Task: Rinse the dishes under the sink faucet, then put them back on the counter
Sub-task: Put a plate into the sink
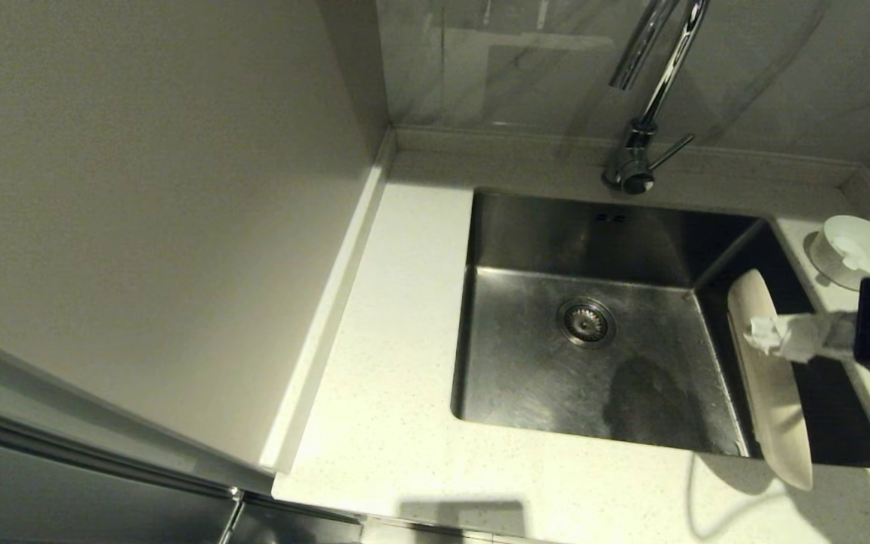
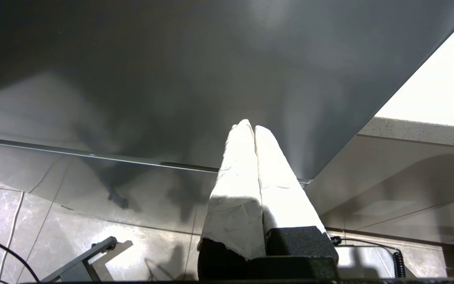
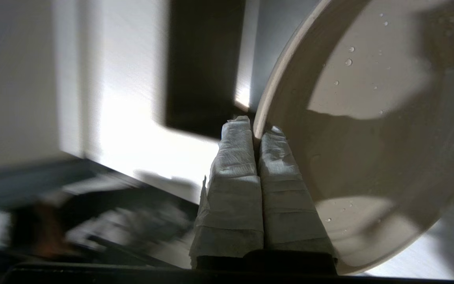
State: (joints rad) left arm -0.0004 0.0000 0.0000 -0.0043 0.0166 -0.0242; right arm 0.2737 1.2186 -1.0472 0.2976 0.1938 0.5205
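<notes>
My right gripper (image 1: 763, 335) (image 3: 255, 132) is shut on the rim of the cream plate (image 1: 771, 381) (image 3: 369, 138). It holds the plate on edge over the right side of the sink (image 1: 593, 317). Water drops cling to the plate's face. The small white bowl (image 1: 862, 249), with something white inside it, rests on the counter (image 1: 382, 317) at the far right. The chrome faucet (image 1: 643, 98) stands behind the sink, its spout to the left of the plate. My left gripper (image 2: 250, 128) is shut with nothing in it, parked low beside a dark cabinet front, out of the head view.
A beige wall panel (image 1: 140, 189) rises along the counter's left side. The drain strainer (image 1: 586, 322) sits in the middle of the basin. Tiled floor (image 2: 53, 221) lies below the left gripper.
</notes>
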